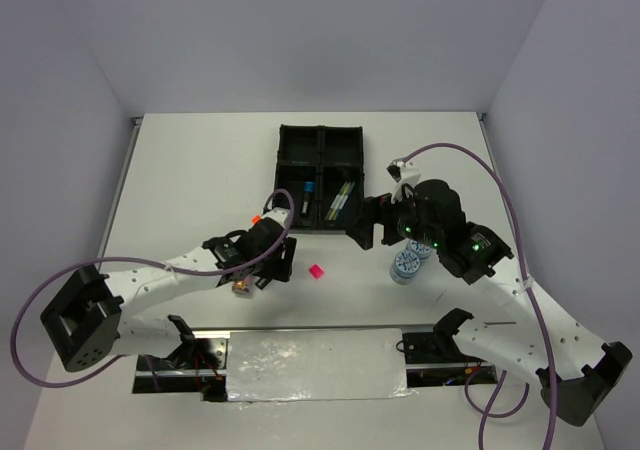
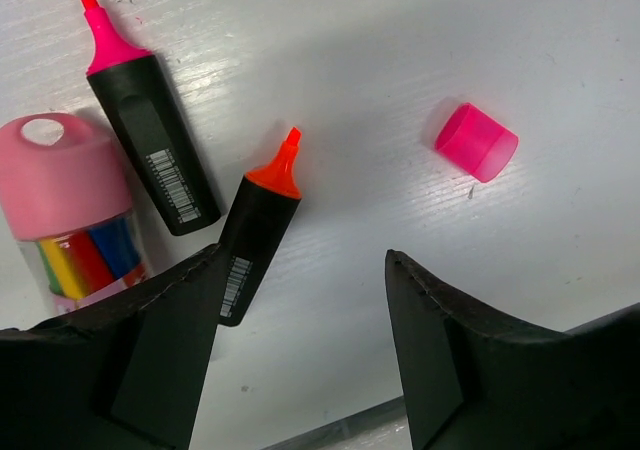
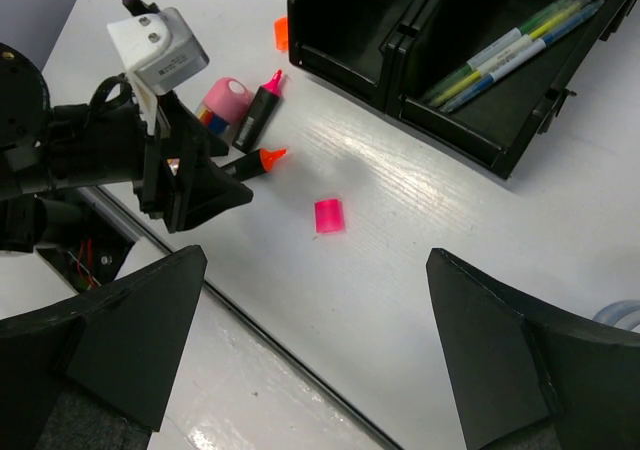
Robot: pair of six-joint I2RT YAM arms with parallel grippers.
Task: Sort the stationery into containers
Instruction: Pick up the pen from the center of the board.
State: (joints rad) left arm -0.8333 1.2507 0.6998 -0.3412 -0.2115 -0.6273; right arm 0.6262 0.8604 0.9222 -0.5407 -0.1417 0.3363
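Observation:
The black four-compartment tray (image 1: 320, 130) holds a blue-capped highlighter (image 1: 310, 192) in its near left square and thin pens (image 1: 340, 201) in its near right one; the pens also show in the right wrist view (image 3: 515, 50). My left gripper (image 2: 303, 262) is open and empty above the table. Just beyond it lie an uncapped orange highlighter (image 2: 258, 232), an uncapped pink highlighter (image 2: 150, 140) and a pink tube (image 2: 65, 195). A loose pink cap (image 2: 477, 142) lies to the right. My right gripper (image 3: 318, 260) is open and empty, by the tray's near right corner.
An orange cap (image 3: 281, 33) lies by the tray's near left corner. Two blue-white rolls (image 1: 408, 263) stand under the right arm. A metal strip (image 1: 315, 362) runs along the table's near edge between the arm bases.

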